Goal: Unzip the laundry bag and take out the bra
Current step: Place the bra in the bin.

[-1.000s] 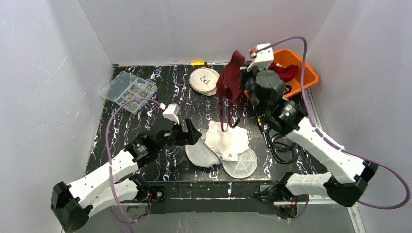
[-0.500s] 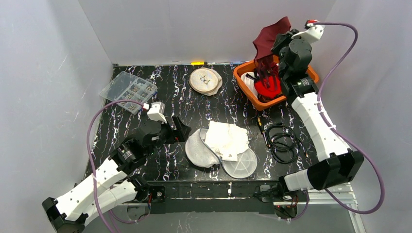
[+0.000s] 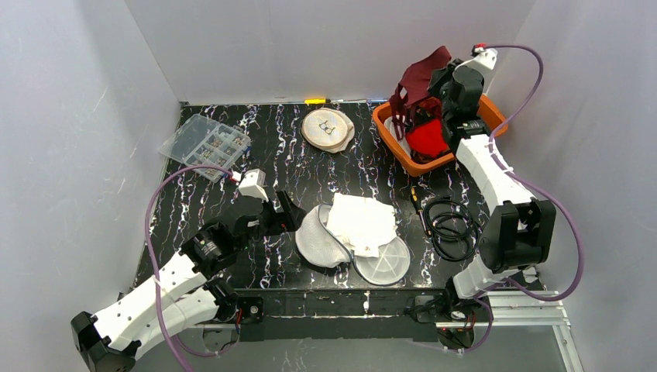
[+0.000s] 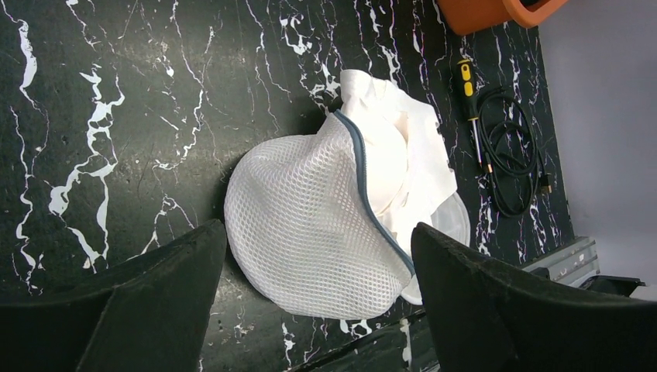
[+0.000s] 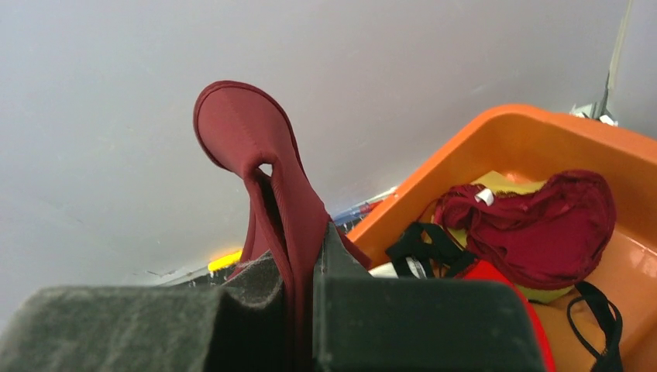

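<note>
The white mesh laundry bag [image 3: 319, 242] lies unzipped on the black marbled table, its grey zipper edge [image 4: 370, 198] open and white fabric [image 3: 360, 222] spilling out. My left gripper [image 3: 283, 211] hovers open just left of the bag, and the left wrist view shows the bag [image 4: 310, 225] between its spread fingers, untouched. At the far right my right gripper [image 3: 434, 77] is shut on the dark red bra [image 3: 417, 77], holding it above the orange bin [image 3: 496, 122]. In the right wrist view the bra [image 5: 267, 186] is pinched between the pads.
The orange bin [image 5: 496, 147] holds red, maroon and black garments. A round white lid [image 3: 383, 263] lies by the bag. A black cable coil [image 3: 449, 225], a screwdriver [image 4: 471, 101], a clear parts box [image 3: 205, 143] and a round beige object [image 3: 327, 128] sit on the table.
My right arm swung the bra from above the table's middle to over the orange bin, then lowered slightly. My left arm drew back a little from the bag, still open.
</note>
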Robot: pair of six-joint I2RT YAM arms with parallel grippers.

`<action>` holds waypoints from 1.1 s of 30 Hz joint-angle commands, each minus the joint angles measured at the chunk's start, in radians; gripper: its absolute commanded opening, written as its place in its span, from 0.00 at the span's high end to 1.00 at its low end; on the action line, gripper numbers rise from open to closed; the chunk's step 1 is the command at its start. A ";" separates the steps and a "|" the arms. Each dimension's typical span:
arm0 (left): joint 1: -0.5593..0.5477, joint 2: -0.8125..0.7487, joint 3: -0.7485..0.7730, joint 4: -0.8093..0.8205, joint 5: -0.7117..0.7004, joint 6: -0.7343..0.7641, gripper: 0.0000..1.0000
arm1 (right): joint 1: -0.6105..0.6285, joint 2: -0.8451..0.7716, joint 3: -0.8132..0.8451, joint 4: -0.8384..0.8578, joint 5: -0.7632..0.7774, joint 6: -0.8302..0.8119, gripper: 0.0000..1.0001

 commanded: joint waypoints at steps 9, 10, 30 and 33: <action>-0.001 0.006 -0.033 0.025 -0.010 -0.013 0.14 | -0.100 0.021 -0.190 0.173 -0.058 0.011 0.99; -0.002 0.019 -0.028 0.023 -0.009 -0.014 0.14 | -0.108 0.029 -0.199 0.169 -0.063 0.012 0.99; -0.002 0.050 -0.009 0.011 -0.041 0.013 0.14 | -0.164 0.081 -0.290 0.066 0.031 0.013 0.57; -0.001 0.049 -0.007 0.012 -0.041 0.019 0.14 | -0.164 0.064 -0.273 0.032 0.057 0.012 0.45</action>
